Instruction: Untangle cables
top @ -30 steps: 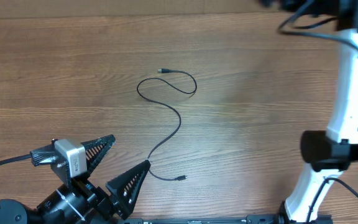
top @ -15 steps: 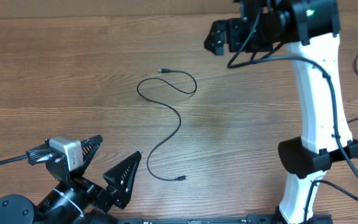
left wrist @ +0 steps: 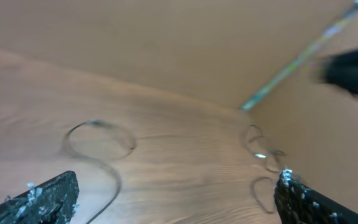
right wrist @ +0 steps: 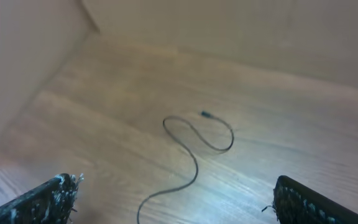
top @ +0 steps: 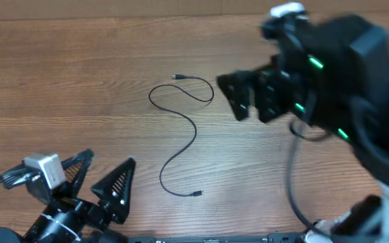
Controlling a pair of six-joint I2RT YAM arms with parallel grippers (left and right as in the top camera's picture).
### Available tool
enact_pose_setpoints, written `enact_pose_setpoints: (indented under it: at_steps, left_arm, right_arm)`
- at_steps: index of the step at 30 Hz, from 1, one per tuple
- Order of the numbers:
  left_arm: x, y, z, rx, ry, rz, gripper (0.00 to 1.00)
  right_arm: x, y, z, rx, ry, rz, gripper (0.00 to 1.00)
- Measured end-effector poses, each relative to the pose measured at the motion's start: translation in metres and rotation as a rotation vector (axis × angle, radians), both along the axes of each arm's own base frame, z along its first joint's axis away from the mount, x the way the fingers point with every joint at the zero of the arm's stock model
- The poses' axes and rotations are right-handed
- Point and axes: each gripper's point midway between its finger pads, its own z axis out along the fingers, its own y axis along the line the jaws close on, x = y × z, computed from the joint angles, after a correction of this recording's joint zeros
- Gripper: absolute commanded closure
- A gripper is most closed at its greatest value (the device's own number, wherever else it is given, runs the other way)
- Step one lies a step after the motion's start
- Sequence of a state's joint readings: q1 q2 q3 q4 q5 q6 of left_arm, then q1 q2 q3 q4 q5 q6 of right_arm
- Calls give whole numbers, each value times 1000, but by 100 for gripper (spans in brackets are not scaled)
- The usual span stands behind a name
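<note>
One thin black cable (top: 193, 132) lies in an S-curve on the wooden table, with a plug at the far end (top: 175, 77) and another at the near end (top: 198, 194). It also shows in the right wrist view (right wrist: 194, 146) and, blurred, in the left wrist view (left wrist: 98, 138). More thin cable loops (left wrist: 261, 152) lie at the table's far right in the left wrist view. My left gripper (top: 111, 158) is open and empty, at the near left of the cable. My right gripper (top: 247, 108) is open, empty and blurred, above the table just right of the cable's upper loop.
The wooden table (top: 80, 81) has a plain tan wall (right wrist: 241, 31) along its back edge. The right arm's bulky black body (top: 343, 74) covers the right side of the overhead view and hides the cables there.
The right arm has swung from the far right corner toward the middle and nearer, its gripper now beside the cable's upper loop. The left gripper has drawn back to the left.
</note>
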State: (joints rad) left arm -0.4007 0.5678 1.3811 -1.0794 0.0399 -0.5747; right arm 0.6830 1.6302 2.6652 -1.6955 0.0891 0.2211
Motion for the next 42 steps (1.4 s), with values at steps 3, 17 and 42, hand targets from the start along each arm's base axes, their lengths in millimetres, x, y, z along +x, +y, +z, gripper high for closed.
enact_pose_setpoints:
  at_steps: [3, 17, 42]
  left_arm:
    - [-1, 13, -20, 41, 73, 66, 0]
    - [12, 47, -54, 178, 147, 264, 11]
    - [124, 1, -197, 470, 341, 166, 0]
  right_arm:
    - [-10, -9, 11, 22, -31, -20, 0]
    - [-16, -6, 16, 62, -30, 2, 0]
    - [-9, 2, -33, -137, 49, 84, 0]
